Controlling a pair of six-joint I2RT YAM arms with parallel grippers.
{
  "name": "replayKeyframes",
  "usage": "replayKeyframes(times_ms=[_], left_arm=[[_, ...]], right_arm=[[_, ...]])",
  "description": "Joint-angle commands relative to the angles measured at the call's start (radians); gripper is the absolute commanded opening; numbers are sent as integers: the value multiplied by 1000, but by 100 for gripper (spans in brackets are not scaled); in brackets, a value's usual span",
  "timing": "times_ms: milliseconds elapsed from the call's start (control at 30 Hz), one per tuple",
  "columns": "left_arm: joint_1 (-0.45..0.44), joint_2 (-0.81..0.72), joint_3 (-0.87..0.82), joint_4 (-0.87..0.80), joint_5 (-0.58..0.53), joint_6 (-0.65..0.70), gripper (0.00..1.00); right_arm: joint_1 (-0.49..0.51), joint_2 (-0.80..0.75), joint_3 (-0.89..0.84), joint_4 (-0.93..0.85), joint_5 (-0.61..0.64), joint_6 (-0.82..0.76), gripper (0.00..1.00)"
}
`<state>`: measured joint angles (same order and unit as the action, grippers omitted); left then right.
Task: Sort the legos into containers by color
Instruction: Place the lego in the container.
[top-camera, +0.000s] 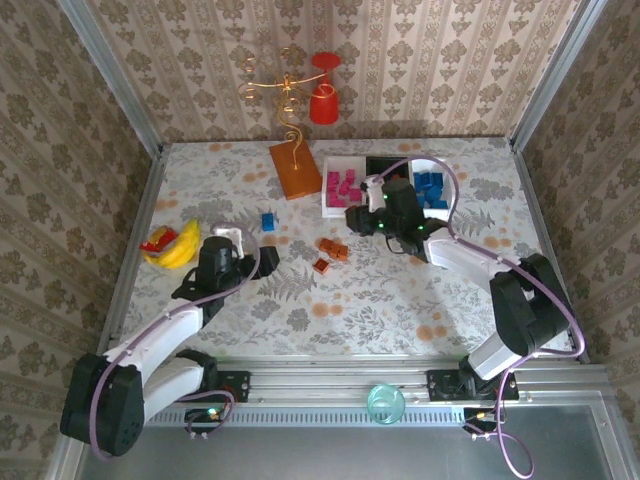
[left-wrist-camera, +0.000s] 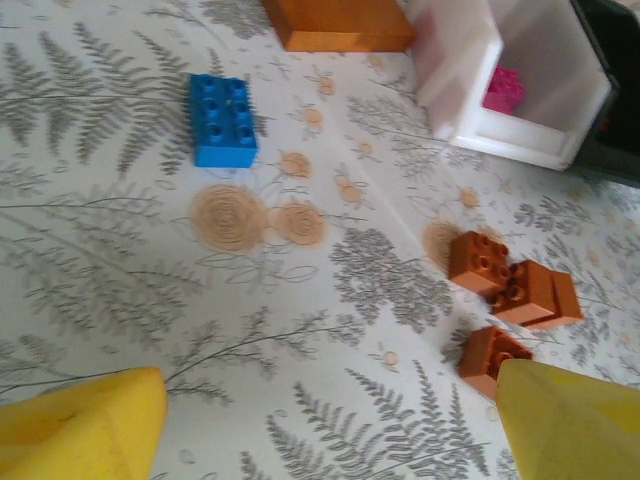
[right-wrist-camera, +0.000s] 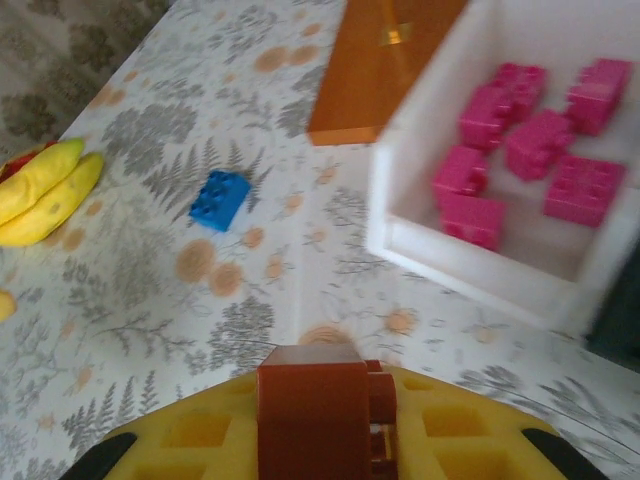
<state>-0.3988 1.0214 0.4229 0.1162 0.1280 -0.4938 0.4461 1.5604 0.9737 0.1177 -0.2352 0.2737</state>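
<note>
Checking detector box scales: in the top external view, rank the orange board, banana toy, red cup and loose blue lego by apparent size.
1. orange board
2. banana toy, close to the board, so that pair is unsure
3. red cup
4. blue lego, clearly smallest

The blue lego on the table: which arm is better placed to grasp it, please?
Likely left: the left gripper is open near the blue lego; the right gripper holds an orange-brown lego.
</note>
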Motion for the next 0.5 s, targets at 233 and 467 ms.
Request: replayKeyframes(times_ms=[233, 467], left_arm=[[-102, 105, 179, -70, -6, 63, 87], [-118, 154, 286, -136, 27, 109, 87]], right_arm=[[-176, -25, -3, -7, -2, 158, 24], [-274, 89, 129, -74, -58, 203, 24]])
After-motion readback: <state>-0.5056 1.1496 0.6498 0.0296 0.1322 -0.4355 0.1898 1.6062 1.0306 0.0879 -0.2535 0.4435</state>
